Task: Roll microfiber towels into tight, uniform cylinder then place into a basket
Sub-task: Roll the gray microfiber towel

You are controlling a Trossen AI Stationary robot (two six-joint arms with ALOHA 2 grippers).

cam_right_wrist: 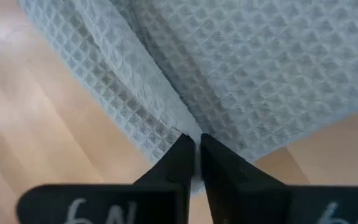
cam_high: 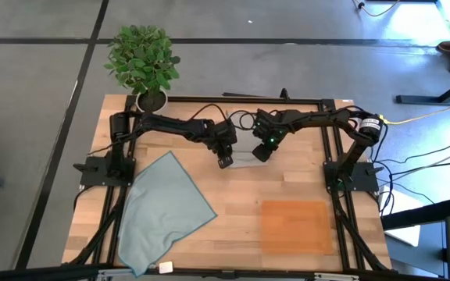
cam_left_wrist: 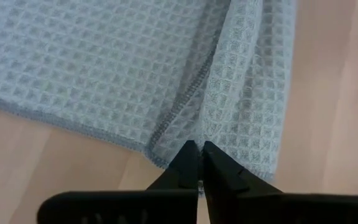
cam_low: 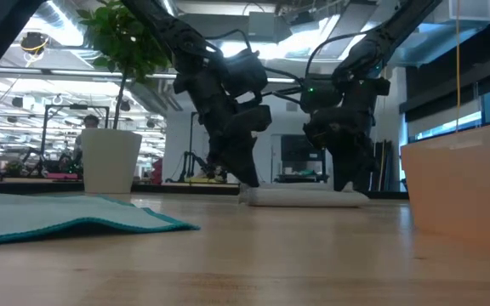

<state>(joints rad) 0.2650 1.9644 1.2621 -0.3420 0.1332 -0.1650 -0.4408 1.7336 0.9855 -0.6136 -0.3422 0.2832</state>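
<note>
A light grey towel (cam_high: 243,157) lies in a narrow, folded-over strip on the table's far middle; it also shows in the low view (cam_low: 304,197). My left gripper (cam_high: 225,161) stands at its left end and my right gripper (cam_high: 261,153) at its right end. Both point down and are shut on it. A pale blue-grey towel (cam_high: 166,209) lies spread flat on the table's left half. The orange-brown basket (cam_high: 295,226) sits at the near right. My left gripper pinches a folded-over edge of the light grey towel (cam_left_wrist: 194,134) between its two fingertips, coming from above and pointing down. The towel lies on the table. My right gripper pinches a folded edge at the towel's other end (cam_right_wrist: 185,127) between its fingertips, from above. The towel rests on the table there too.
A white pot with a green plant (cam_high: 148,95) stands at the table's far left corner. The basket's wall (cam_low: 462,183) rises at the near right in the low view. Bare wood (cam_high: 241,195) lies between the blue-grey towel and the basket.
</note>
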